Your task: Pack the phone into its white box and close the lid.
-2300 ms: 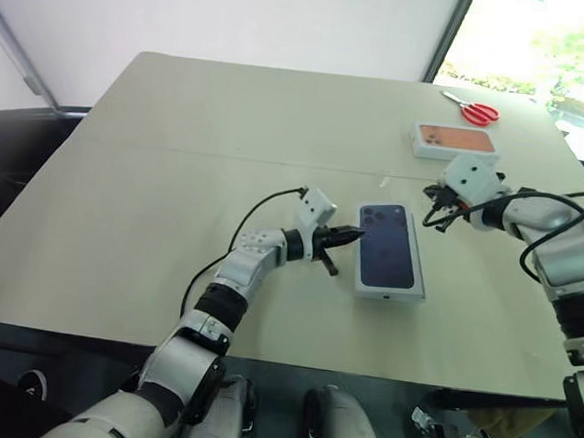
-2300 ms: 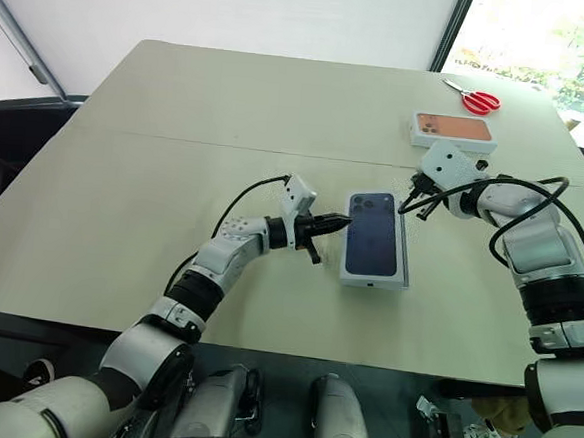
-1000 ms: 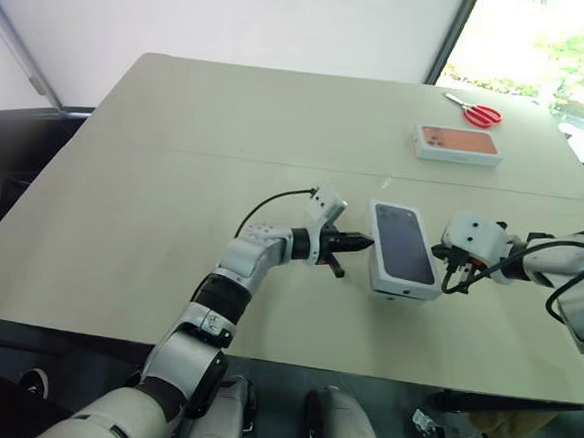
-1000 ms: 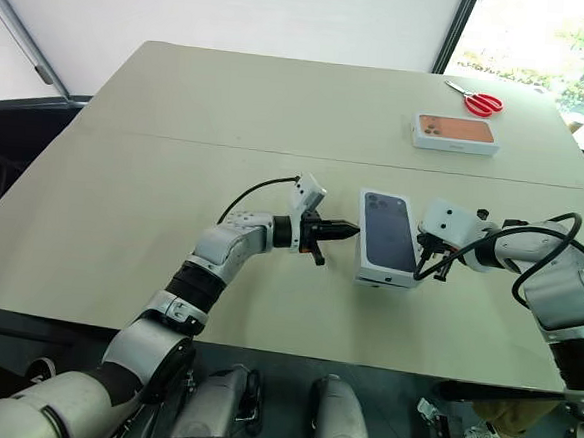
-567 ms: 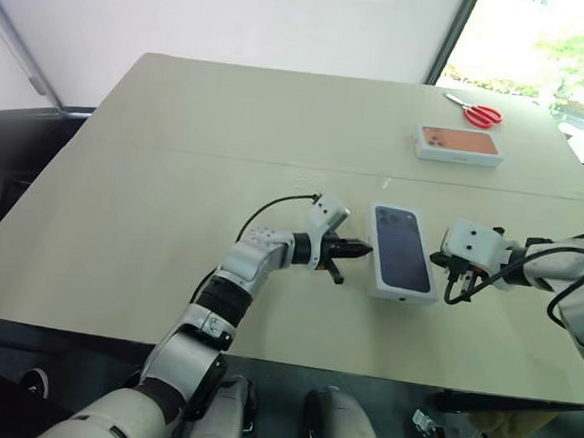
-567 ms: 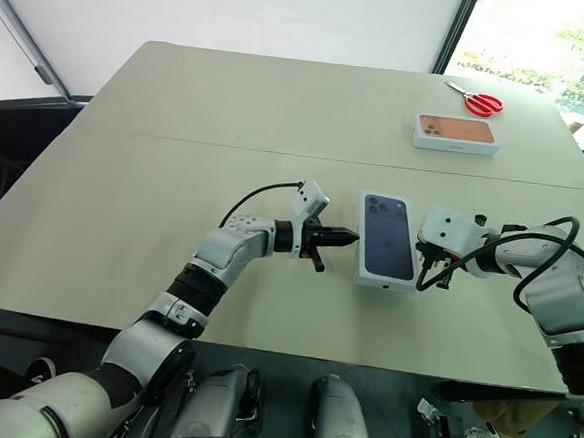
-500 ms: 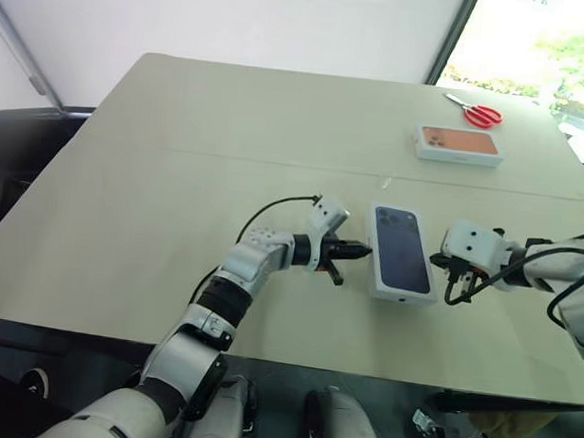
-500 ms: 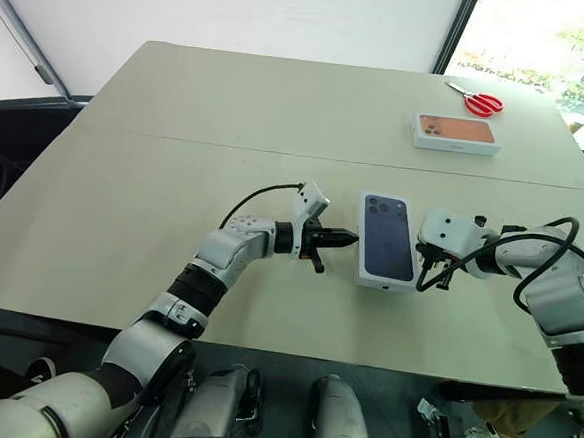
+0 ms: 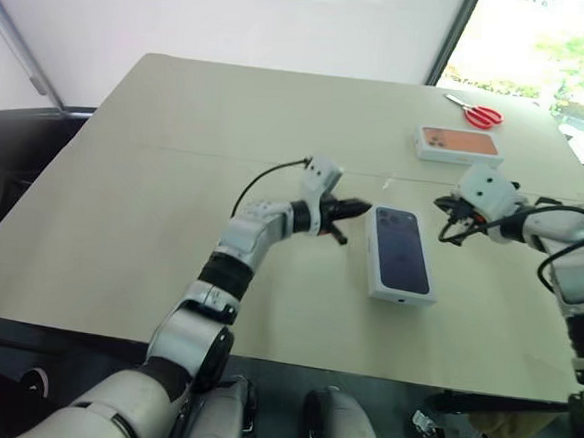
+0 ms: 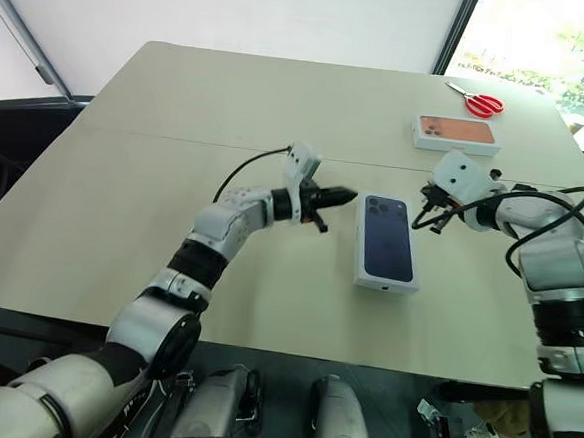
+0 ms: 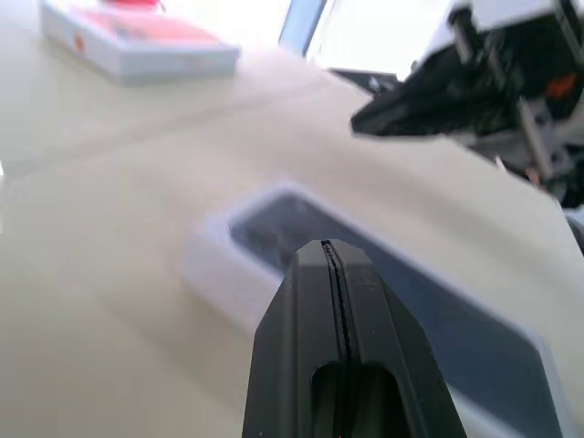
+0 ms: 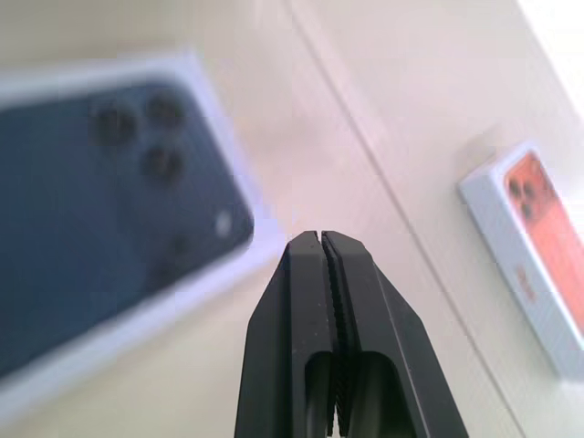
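Both grippers you ran were pinched shut and empty: left gripper (image 9: 361, 206) at the lid's (image 9: 402, 253) ten o'clock, right gripper (image 9: 444, 204) at its one o'clock. White-edged, picturing a dark-blue phone, it lay flat mid-table (image 9: 123, 197).

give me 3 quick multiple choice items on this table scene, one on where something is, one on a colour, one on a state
1. Where are the scissors?
A. far right corner of the table
B. beside the left gripper
C. on the lid

2. What colour is the phone picture on the far box?
A. green
B. orange
C. dark blue

3. How is the right gripper?
A. shut on the lid
B. wide open
C. shut, holding nothing

Key: 1 A, they lie beyond the far box; 2 B, its top shows orange; 3 C, fingers meet, clear of the lid.
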Tool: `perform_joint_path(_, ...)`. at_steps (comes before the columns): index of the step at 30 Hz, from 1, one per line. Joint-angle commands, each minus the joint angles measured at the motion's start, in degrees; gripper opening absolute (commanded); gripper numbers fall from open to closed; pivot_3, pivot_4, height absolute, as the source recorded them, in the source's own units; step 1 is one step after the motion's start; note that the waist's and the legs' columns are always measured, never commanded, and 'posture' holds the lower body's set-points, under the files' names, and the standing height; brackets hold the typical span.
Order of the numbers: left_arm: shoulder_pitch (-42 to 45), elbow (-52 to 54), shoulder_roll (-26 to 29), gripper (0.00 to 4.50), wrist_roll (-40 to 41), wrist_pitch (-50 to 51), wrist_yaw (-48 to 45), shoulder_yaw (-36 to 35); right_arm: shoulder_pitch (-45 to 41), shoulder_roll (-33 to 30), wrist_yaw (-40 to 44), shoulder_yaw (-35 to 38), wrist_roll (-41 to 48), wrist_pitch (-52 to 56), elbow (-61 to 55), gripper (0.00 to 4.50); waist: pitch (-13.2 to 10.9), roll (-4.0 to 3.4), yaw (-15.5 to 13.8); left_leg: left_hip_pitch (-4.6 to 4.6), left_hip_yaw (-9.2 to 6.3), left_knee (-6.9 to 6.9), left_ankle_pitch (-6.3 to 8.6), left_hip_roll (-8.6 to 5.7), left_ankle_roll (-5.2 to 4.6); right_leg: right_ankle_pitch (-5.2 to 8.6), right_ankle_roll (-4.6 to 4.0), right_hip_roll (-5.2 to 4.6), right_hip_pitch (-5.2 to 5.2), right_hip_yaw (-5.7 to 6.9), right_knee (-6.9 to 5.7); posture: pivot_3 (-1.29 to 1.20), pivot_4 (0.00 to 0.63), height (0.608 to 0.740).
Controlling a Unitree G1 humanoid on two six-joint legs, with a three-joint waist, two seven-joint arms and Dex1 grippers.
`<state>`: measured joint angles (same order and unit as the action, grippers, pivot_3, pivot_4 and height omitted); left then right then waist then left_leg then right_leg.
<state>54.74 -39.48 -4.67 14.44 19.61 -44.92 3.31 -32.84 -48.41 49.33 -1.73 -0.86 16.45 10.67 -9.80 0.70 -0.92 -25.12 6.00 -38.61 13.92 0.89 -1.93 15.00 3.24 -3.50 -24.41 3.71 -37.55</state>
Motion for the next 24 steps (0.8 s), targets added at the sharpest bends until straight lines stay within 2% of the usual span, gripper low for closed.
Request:
perform_joint_path(1, 2.88, -7.68, -3.11, 0.00, -1.07, -5.81, 1.50, -0.32, -1.44, 2.53, -1.36, 0.04, 0.65, 0.31, 0.43, 0.06, 0.00, 0.00, 0.07, -0.04, 0.00, -0.10, 0.03, 0.00, -0.04, 0.00, 0.01, 0.00, 0.01, 0.01, 0.00, 0.00, 0.150, 0.740)
perform_joint_path(7, 2.40, -18.19, -4.52, 0.00, -6.31, -10.41, 1.16, 2.73, 4.11, -0.49, 1.88, -5.46, -4.59, -2.70, 0.28, 0.06, 0.00, -0.01, 0.22, -0.20, 0.01, -0.42, 0.29, 0.00, -0.49, -0.07, 0.15, 0.00, -0.01, 0.01, -0.01, 0.00, 0.150, 0.740)
perform_joint_path(9, 0.76, -19.18, -4.13, 0.00, -8.12, -11.13, -0.02, 4.35, 7.55, -2.35, 5.40, -5.37, -3.08, -1.56, -2.06, 0.06, 0.05, -0.04, 0.10, -0.19, 0.01, -0.42, 0.34, 0.00, -0.57, -0.07, 0.15, 0.00, -0.02, 0.01, -0.03, 0.00, 0.150, 0.740)
perform_joint_path(12, -2.20, -14.22, -3.07, 0.00, -7.29, -8.94, -5.91, 5.48, 13.88, -6.95, 14.00, -3.35, 3.53, 3.93, -11.15, 0.06, 0.13, 0.00, 0.11, -0.12, -0.04, -0.44, 0.40, 0.01, -0.63, -0.06, 0.15, -0.02, 0.11, 0.02, 0.00, 0.00, 0.150, 0.740)
perform_joint_path(16, -6.33, -5.00, -1.32, 0.00, -6.27, -5.09, -11.28, 7.39, 18.47, -11.18, 18.70, -1.80, 7.17, 8.17, -16.95, 0.06, 0.17, 0.01, 0.22, 0.02, -0.07, -0.45, 0.42, 0.05, -0.62, -0.06, 0.13, -0.04, 0.26, 0.01, 0.01, 0.00, 0.150, 0.740)
perform_joint_path(22, -9.43, 2.12, 1.50, 0.00, -6.22, -2.98, -10.79, 7.63, 11.95, -5.94, 11.98, -0.65, 5.92, 6.94, -12.72, 0.06, 0.17, 0.00, 0.63, 0.11, -0.10, -0.41, 0.44, 0.07, -0.58, -0.05, 0.09, -0.12, 0.29, -0.03, 0.02, 0.00, 0.150, 0.740)
perform_joint_path(24, -8.60, 3.66, 2.77, 0.54, -4.66, -0.84, -9.76, 5.51, 8.30, -3.45, 9.73, 0.80, 7.09, 9.34, -9.49, 0.00, 0.17, -0.05, 0.63, 0.10, -0.08, -0.37, 0.43, 0.07, -0.56, -0.06, 0.08, -0.13, 0.22, -0.03, 0.00, 0.00, 0.150, 0.740)
